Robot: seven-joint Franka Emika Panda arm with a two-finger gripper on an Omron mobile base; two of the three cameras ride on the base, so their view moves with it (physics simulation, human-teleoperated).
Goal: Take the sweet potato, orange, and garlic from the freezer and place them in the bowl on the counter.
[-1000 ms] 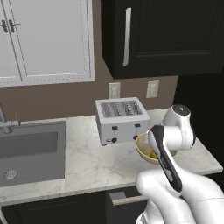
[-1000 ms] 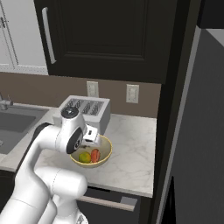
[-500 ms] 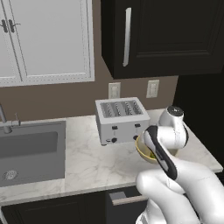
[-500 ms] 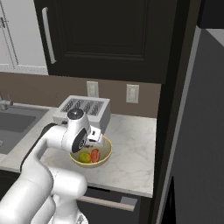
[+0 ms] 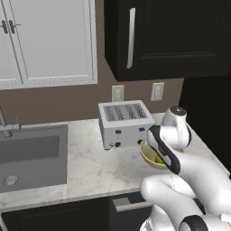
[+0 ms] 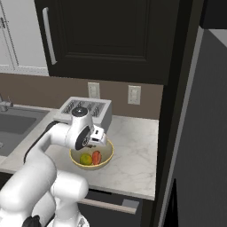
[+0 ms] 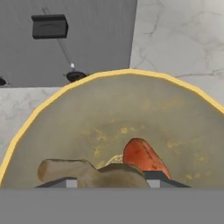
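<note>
Bowl: the pale yellow bowl [image 6: 91,158] sits on the marbled counter [image 6: 133,155], just in front of the silver toaster [image 6: 86,109] and close to the counter's front edge; from the left side only part of its rim [image 5: 148,156] shows past the arm.
Sweet potato: the reddish sweet potato [image 6: 96,157] lies inside the bowl, seen up close from the hand as well [image 7: 143,157].
Orange: the yellow-olive orange [image 6: 86,158] lies in the bowl, touching or just beside the sweet potato.
Gripper: the gripper [image 6: 98,136] hangs over the bowl's back rim, jaws drawn together around a tan, lumpy thing [image 7: 83,173]; what it is I cannot tell.
Sink: the steel sink [image 5: 29,155] is well apart to the left of the toaster.
</note>
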